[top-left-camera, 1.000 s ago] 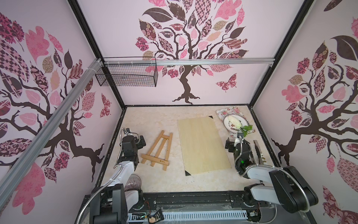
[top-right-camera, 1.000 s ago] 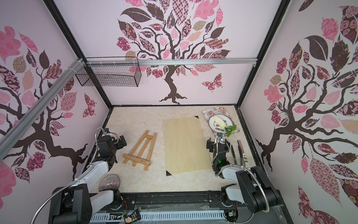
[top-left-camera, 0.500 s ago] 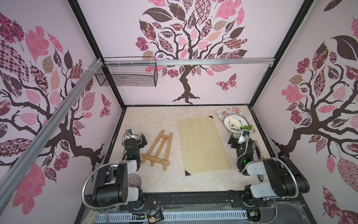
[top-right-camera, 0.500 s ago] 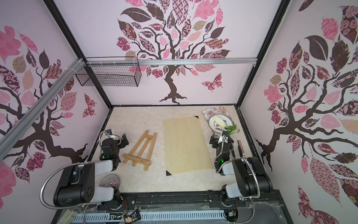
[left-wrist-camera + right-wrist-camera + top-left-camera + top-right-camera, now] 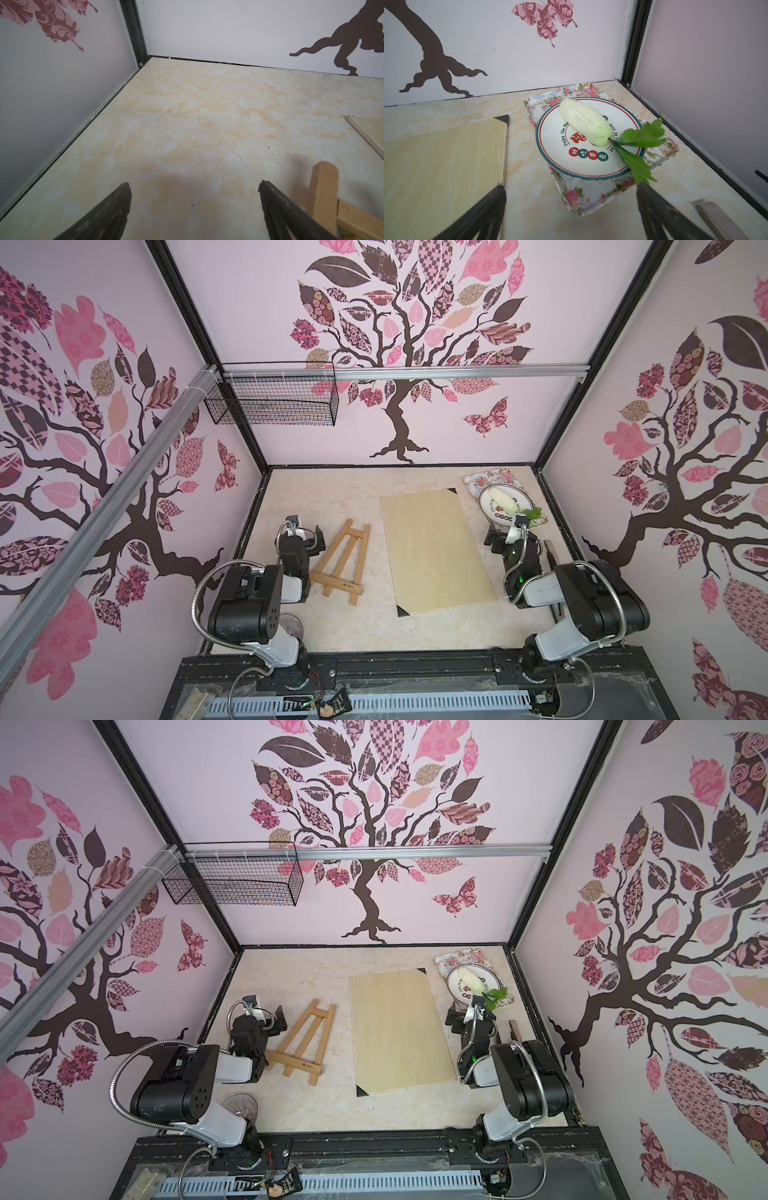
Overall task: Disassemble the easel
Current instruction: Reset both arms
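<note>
The easel [image 5: 342, 564] lies flat and intact on the table [image 5: 332, 497], between the pale wooden board [image 5: 432, 547] and the left fingers [image 5: 110, 212], which stand wide apart and empty just beside its narrow top. The right fingers [image 5: 483, 214], equally wide and empty, hover well apart from it by the plate [image 5: 550, 160]. To start well, the left fingers should straddle one outer slat [image 5: 332, 547] and pin it, leaving the ledge bar [image 5: 337, 582] for the right.

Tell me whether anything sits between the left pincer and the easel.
Nothing visible does. The open left pincer sits close beside the easel's narrow end. The board lies on the easel's other side, away from that pincer.
</note>
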Controlling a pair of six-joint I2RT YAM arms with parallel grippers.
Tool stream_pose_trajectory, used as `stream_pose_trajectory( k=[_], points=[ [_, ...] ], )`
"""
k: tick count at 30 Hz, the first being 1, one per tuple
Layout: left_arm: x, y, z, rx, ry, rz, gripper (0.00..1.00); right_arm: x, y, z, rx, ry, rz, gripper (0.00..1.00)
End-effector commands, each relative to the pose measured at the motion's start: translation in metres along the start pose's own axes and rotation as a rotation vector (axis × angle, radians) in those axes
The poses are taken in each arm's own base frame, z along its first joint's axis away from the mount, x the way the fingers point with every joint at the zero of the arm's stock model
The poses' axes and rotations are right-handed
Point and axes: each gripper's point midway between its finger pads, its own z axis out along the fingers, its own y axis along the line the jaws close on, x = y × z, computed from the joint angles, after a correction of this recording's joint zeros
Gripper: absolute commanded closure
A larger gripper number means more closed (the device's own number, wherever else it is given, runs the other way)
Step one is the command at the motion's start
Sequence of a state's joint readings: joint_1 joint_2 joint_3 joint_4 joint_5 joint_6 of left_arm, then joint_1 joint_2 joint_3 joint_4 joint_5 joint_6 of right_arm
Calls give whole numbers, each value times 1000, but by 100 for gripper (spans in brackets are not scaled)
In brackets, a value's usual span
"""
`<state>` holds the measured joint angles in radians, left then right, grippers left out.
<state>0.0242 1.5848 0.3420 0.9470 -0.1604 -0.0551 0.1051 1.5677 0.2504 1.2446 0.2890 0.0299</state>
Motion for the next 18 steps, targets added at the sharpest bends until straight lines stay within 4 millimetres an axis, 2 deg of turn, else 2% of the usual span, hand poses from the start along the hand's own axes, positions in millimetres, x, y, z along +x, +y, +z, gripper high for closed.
stream_pose_trajectory(
  k=[1, 18],
  points=[
    [-14, -5, 3, 4, -43, 21, 2, 1, -1, 3, 3, 11, 7, 0],
    [-13, -10, 4, 30, -33, 33, 2, 1, -1, 3, 4, 11, 6, 0]
  ],
)
